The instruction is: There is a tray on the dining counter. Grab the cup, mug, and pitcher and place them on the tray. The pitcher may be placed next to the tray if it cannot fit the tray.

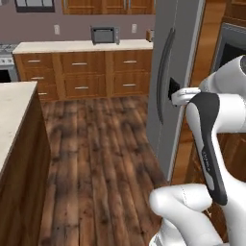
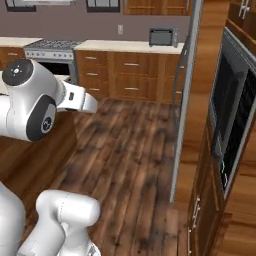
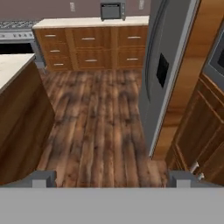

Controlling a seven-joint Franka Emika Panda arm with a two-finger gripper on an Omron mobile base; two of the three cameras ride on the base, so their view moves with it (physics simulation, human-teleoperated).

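Wooden plank floor (image 3: 96, 118) runs ahead of the robot toward a far row of brown cabinets (image 1: 86, 72) topped with a pale counter carrying a small grey oven (image 1: 104, 34). Jaws (image 3: 112, 179) stand spread wide in the hand view, holding nothing, their two dark tips set well apart above bare floor. Beige speckled dining counter (image 1: 12, 110) shows as a corner at the left, over a dark wood side panel. Grey fridge (image 1: 170, 77) with a long curved handle stands to the right, beside tall wooden cabinetry housing a wall oven (image 2: 232, 125). White arm (image 1: 211, 129) rises in front of it
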